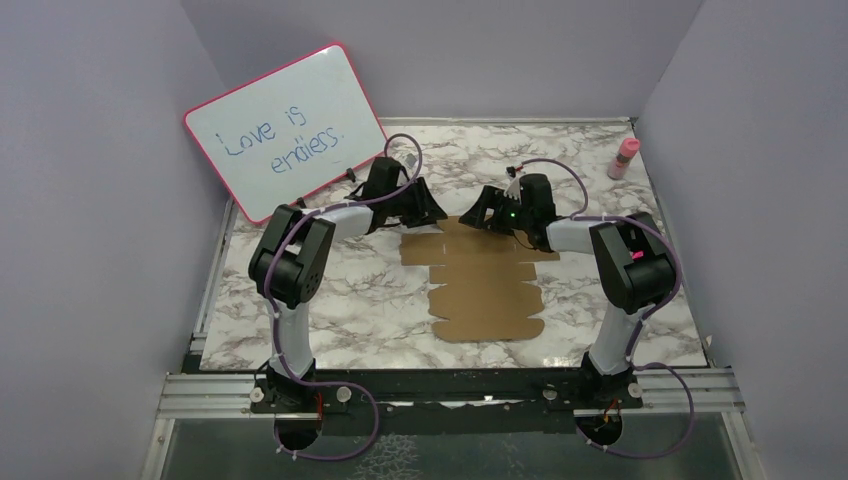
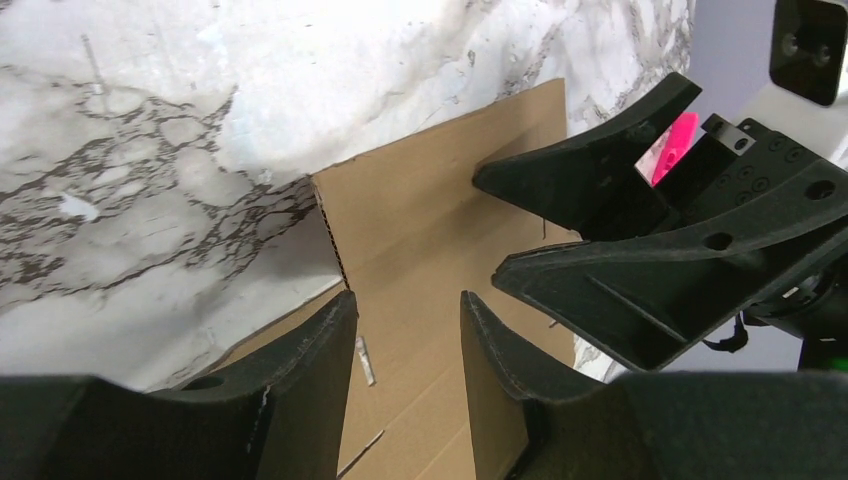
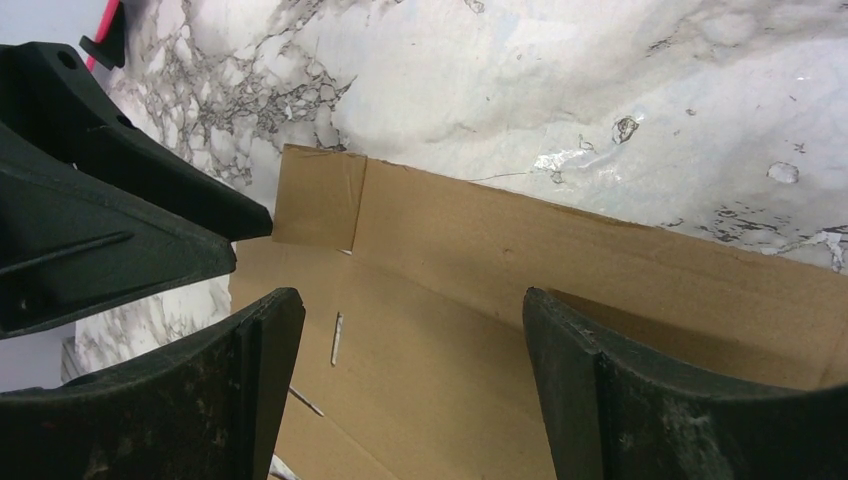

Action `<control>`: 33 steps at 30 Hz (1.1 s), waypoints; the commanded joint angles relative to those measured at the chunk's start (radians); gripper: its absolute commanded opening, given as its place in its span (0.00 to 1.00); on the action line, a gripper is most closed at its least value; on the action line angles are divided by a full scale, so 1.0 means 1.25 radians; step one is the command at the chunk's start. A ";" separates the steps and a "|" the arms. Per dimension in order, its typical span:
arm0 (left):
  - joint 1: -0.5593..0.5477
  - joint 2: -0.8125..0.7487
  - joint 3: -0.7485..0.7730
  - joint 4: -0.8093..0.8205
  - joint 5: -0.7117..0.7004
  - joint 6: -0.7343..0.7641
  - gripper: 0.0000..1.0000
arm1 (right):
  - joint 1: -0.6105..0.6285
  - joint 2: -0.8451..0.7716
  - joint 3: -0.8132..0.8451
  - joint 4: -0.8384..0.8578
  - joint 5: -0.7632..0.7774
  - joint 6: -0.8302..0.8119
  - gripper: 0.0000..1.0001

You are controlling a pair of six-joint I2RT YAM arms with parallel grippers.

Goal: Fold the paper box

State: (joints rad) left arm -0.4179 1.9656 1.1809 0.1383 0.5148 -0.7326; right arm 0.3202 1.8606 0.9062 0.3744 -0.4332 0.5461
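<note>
The paper box (image 1: 484,285) is a flat brown die-cut sheet with notched flaps, lying on the marble table (image 1: 330,300) between the arms. My left gripper (image 1: 430,213) and right gripper (image 1: 478,217) face each other over its far edge, fingertips close together. In the left wrist view my left gripper (image 2: 405,312) is open and empty just above the cardboard (image 2: 430,220), with the right gripper's fingers (image 2: 600,170) opposite. In the right wrist view my right gripper (image 3: 412,305) is wide open and empty over the cardboard (image 3: 480,250), with the left gripper's fingers (image 3: 120,220) at the left.
A pink-framed whiteboard (image 1: 290,130) reading "Love is endless." leans at the back left, near the left arm. A pink bottle (image 1: 626,158) stands at the back right corner. Purple walls enclose the table on three sides.
</note>
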 commanded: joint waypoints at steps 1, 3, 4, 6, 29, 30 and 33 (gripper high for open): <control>-0.021 -0.014 0.028 0.021 0.021 -0.008 0.43 | 0.012 0.011 -0.024 -0.020 0.026 0.020 0.85; -0.027 -0.004 0.032 0.021 0.021 -0.009 0.43 | 0.012 0.012 -0.028 -0.020 0.033 0.025 0.85; -0.030 0.001 0.036 0.021 0.022 -0.009 0.43 | 0.012 0.012 -0.030 -0.020 0.036 0.027 0.84; -0.035 0.008 0.041 0.021 0.021 -0.009 0.43 | 0.012 0.012 -0.031 -0.018 0.040 0.031 0.84; 0.027 -0.040 -0.022 -0.007 -0.029 0.016 0.50 | 0.014 -0.017 -0.033 -0.022 0.034 0.020 0.83; 0.033 -0.032 -0.022 -0.003 -0.020 0.012 0.50 | 0.013 -0.016 -0.033 -0.022 0.034 0.019 0.83; 0.040 -0.009 -0.018 0.006 0.000 0.005 0.50 | 0.013 -0.017 -0.032 -0.024 0.035 0.017 0.83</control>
State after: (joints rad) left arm -0.3828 1.9350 1.1675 0.1036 0.4755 -0.7044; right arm 0.3271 1.8530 0.8852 0.3996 -0.4042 0.5758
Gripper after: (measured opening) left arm 0.500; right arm 0.831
